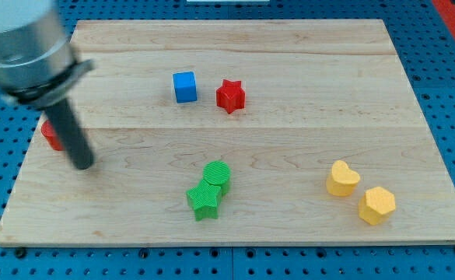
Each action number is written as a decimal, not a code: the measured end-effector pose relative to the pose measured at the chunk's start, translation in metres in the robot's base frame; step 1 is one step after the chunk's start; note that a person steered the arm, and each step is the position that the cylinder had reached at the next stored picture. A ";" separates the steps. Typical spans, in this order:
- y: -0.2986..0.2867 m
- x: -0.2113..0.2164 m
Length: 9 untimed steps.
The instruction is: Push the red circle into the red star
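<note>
The red circle [50, 135] lies near the board's left edge, partly hidden behind my rod. The red star [230, 96] sits in the upper middle of the board, far to the right of the circle. My tip [82, 165] rests on the board just to the lower right of the red circle, close to it; contact cannot be told.
A blue cube [184, 86] stands just left of the red star. A green circle [217, 173] and green star [204, 200] touch in the lower middle. A yellow heart [341, 178] and yellow hexagon [377, 205] lie at the lower right. The wooden board [289, 148] sits on a blue pegboard.
</note>
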<state>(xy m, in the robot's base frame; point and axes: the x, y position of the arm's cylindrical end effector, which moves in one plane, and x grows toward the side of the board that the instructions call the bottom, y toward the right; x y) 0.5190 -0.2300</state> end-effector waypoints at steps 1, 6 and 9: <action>-0.074 -0.039; 0.165 -0.096; 0.118 -0.225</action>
<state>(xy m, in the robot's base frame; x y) 0.2936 -0.1117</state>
